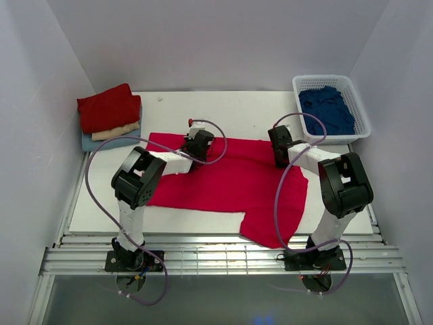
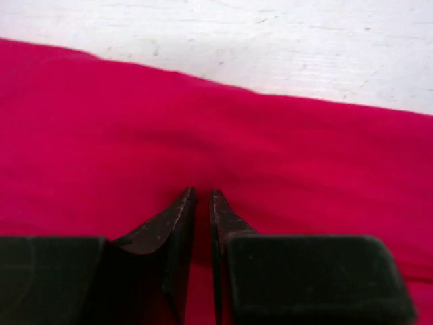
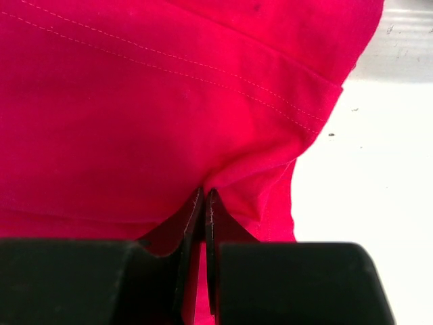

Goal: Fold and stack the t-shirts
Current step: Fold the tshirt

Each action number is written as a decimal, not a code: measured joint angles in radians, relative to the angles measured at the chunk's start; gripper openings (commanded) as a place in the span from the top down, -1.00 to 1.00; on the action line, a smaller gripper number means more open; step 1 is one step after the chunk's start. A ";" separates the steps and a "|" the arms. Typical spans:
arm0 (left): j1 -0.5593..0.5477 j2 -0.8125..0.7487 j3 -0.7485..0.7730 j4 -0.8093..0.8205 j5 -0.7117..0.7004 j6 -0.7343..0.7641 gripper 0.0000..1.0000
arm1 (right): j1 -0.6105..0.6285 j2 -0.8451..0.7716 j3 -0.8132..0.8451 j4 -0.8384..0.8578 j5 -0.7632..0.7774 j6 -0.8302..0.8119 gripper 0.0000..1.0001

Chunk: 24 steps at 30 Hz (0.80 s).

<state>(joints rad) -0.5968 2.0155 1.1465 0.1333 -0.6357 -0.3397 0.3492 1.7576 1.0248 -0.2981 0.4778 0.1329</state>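
A bright crimson t-shirt point(image 1: 230, 183) lies spread across the white table point(image 1: 223, 105), and one part point(image 1: 270, 227) reaches past the table's front edge. My left gripper point(image 1: 197, 145) sits at its far edge, left of the middle. In the left wrist view the left gripper point(image 2: 203, 195) has its jaws nearly together with nothing held between them. My right gripper point(image 1: 281, 154) is at the shirt's far right edge. In the right wrist view the right gripper point(image 3: 205, 193) is shut on a puckered bit of the shirt point(image 3: 135, 101) beside its hem.
A folded stack stands at the back left: a dark red shirt point(image 1: 108, 108) on top, cream point(image 1: 115, 131) under it, pale blue point(image 1: 91, 142) at the bottom. A white lattice basket point(image 1: 325, 78) at the back right holds navy shirts point(image 1: 328, 108). Walls close in both sides.
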 measured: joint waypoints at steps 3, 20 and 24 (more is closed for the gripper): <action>0.002 -0.042 -0.056 0.011 -0.022 -0.011 0.49 | 0.000 0.000 0.000 0.000 0.007 0.008 0.80; -0.015 -0.029 0.201 0.058 0.173 -0.045 0.49 | -0.004 -0.158 0.123 0.044 0.033 -0.048 -0.04; -0.027 0.045 0.276 0.070 0.277 -0.059 0.53 | -0.024 -0.043 0.195 0.070 0.013 -0.055 0.02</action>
<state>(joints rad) -0.6239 2.0609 1.4223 0.2035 -0.3592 -0.3988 0.3252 1.7142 1.2201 -0.2283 0.4904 0.0784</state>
